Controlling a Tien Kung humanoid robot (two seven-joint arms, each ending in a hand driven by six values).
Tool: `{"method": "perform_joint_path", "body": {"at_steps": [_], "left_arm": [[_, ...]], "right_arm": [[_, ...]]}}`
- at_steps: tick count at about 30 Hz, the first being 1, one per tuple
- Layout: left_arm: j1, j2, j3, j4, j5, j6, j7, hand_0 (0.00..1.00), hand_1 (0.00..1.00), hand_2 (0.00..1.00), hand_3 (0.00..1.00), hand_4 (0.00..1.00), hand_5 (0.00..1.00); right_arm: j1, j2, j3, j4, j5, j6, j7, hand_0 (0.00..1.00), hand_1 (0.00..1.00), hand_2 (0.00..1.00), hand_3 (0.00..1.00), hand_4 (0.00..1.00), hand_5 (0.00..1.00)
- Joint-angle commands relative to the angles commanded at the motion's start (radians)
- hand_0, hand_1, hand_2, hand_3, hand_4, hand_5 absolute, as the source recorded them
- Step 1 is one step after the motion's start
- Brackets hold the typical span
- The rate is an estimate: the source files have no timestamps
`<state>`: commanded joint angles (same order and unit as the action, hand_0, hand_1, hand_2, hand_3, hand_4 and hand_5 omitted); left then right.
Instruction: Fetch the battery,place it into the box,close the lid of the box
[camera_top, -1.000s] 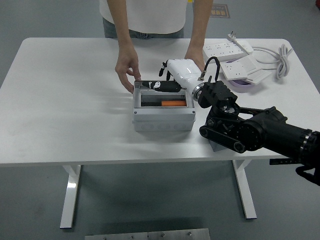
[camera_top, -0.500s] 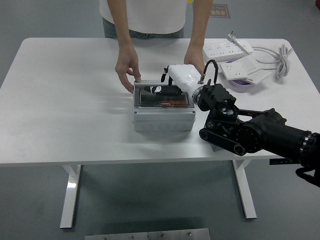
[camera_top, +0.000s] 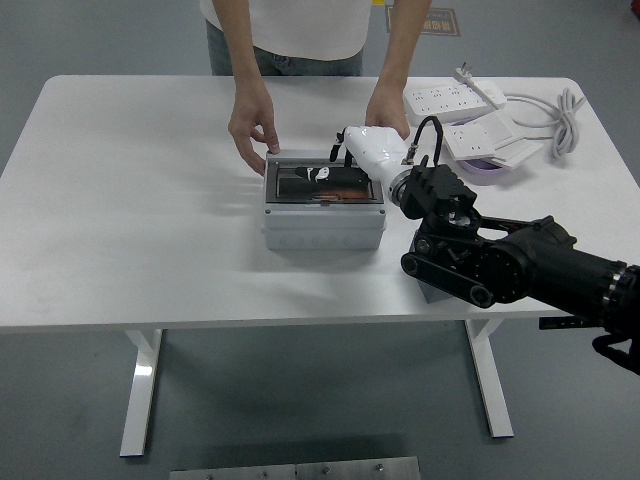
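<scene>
The grey box (camera_top: 322, 228) stands mid-table with its dark see-through lid (camera_top: 296, 194) lying flat on top. A trace of the orange battery (camera_top: 326, 198) shows through the lid. My right hand (camera_top: 325, 176), white with black fingers, lies on the lid with its fingers stretched out flat and holds nothing. A person at the far side has one hand (camera_top: 250, 125) at the box's back left corner and the other hand (camera_top: 386, 105) behind my wrist at the back right. My left arm is out of view.
Two white power strips (camera_top: 455, 97) (camera_top: 482, 136) and a coiled white cable (camera_top: 566, 120) lie at the back right, with a purple object (camera_top: 488, 172) under one strip. My black right forearm (camera_top: 500, 265) crosses the table's right front.
The lid has swung down from half open to flat on the box, with my right hand following it down. The person's hands have stayed at the box's back edge.
</scene>
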<state>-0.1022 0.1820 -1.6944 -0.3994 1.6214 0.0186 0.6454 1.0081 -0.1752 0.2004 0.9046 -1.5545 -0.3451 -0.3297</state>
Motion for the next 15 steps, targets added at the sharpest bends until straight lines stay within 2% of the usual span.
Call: {"method": "perform_joint_path", "body": {"at_steps": [7,13,14,15], "left_arm": [[0.002,-0.003,0.002,0.0,-0.004,0.001,0.0,0.572,0.726,0.609,0.533,0.436,0.002],[0.001,-0.007,0.004,0.001,-0.008,0.002,0.0,0.572,0.726,0.609,0.533,0.436,0.002],[0.002,-0.008,0.004,0.001,-0.008,0.002,0.0,0.573,0.726,0.609,0.534,0.437,0.002],[0.002,-0.009,0.004,0.001,-0.009,0.002,0.0,0.573,0.726,0.609,0.534,0.437,0.002]], "right_arm": [[-0.047,-0.039,0.112,0.016,-0.027,-0.002,-0.001,0.242,0.348,0.474,0.588,0.994,0.998],[-0.115,-0.08,0.237,0.032,-0.002,-0.023,0.092,0.232,0.339,0.473,0.586,0.996,0.998],[-0.133,-0.086,0.267,0.03,0.005,-0.029,0.118,0.188,0.314,0.453,0.568,0.982,0.984],[-0.144,-0.09,0.286,0.028,0.011,-0.033,0.134,0.188,0.314,0.453,0.568,0.982,0.984]]}}
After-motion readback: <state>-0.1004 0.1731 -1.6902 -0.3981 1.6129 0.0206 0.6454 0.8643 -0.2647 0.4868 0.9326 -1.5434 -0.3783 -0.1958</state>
